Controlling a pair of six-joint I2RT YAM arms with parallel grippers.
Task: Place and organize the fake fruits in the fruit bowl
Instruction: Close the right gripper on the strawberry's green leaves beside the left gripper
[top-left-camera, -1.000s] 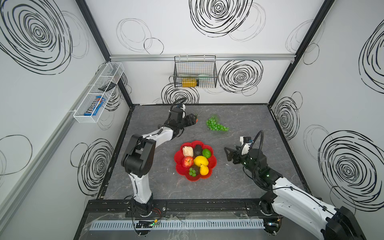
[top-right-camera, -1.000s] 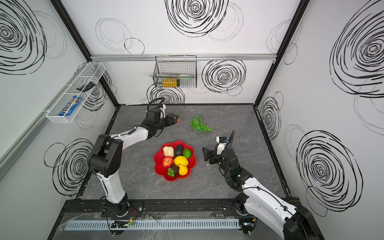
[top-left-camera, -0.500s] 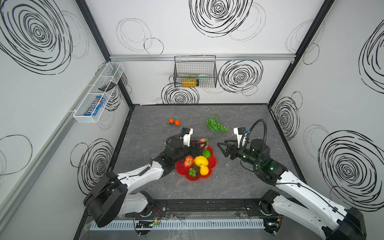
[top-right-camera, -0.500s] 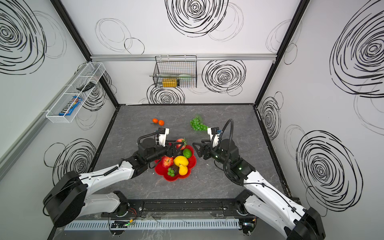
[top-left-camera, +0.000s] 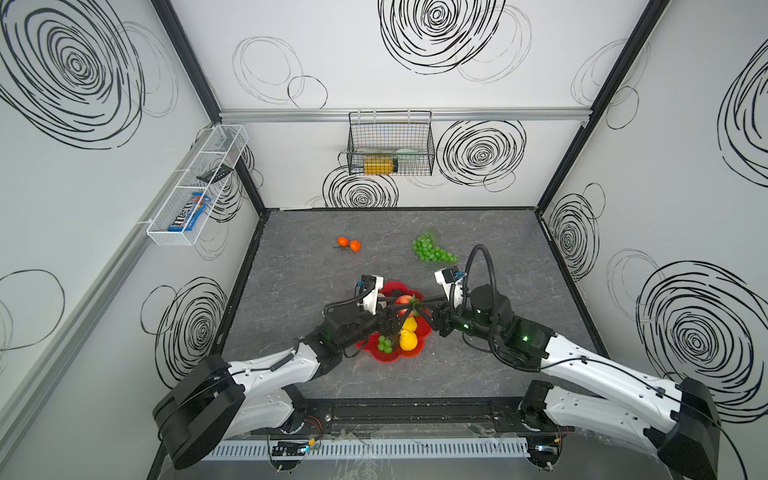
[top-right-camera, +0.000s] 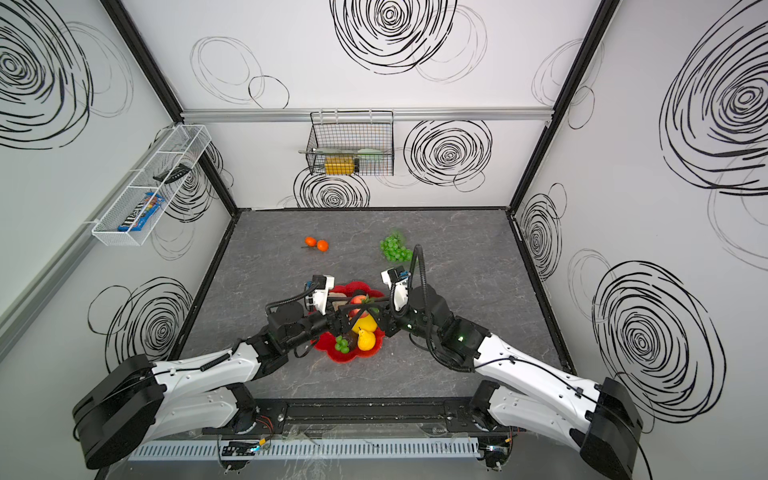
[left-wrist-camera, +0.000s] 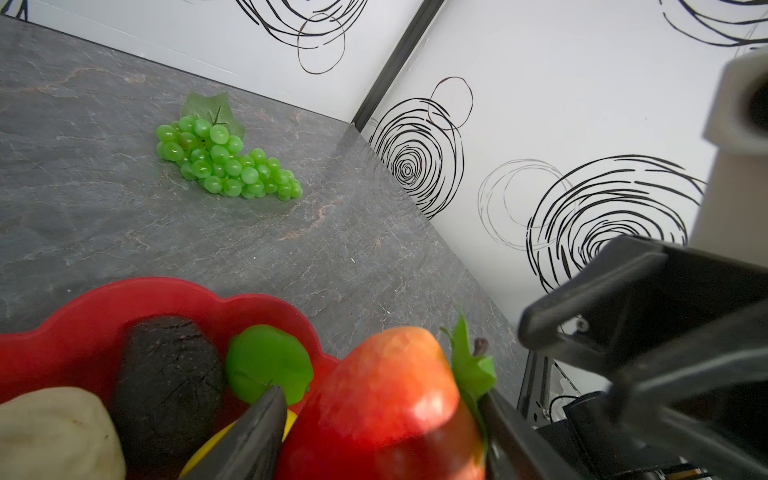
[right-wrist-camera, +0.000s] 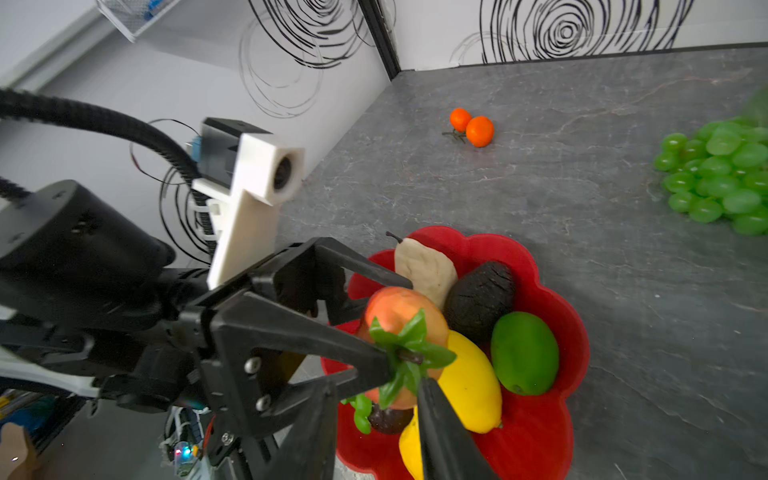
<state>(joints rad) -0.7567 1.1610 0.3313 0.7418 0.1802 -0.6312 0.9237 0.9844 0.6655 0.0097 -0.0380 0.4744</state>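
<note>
One red apple (right-wrist-camera: 399, 309) is clamped between the two fingers of the left gripper (left-wrist-camera: 380, 399) and held over the fruit bowl (right-wrist-camera: 577, 353). Its leafy stem end faces the right gripper (top-left-camera: 417, 304). In the right wrist view one finger of that gripper meets the leaves. The right fingers stand partly apart around the stem end, and it cannot be told whether they pinch it.

Directly beneath both grippers, the bowl holds a yellow lemon (right-wrist-camera: 469, 382), a lime (right-wrist-camera: 524, 353), a dark avocado (right-wrist-camera: 480, 295) and a cream lumpy piece (right-wrist-camera: 424, 266). The lemon lies under the apple, with the lime just beside it. On the side of the bowl nearer the arm bases lie a pear (top-left-camera: 408, 338) and a small sprig of green grapes (top-left-camera: 384, 344).

The bowl rests on the grey table (top-left-camera: 478, 365), between the two arms. Beyond the right gripper, towards the back wall, a bunch of green grapes (top-left-camera: 432, 249) lies on the table, well apart from the bowl. Beyond the left gripper, also towards the back wall, two oranges (top-left-camera: 348, 244) lie touching each other, well apart from the bowl.
</note>
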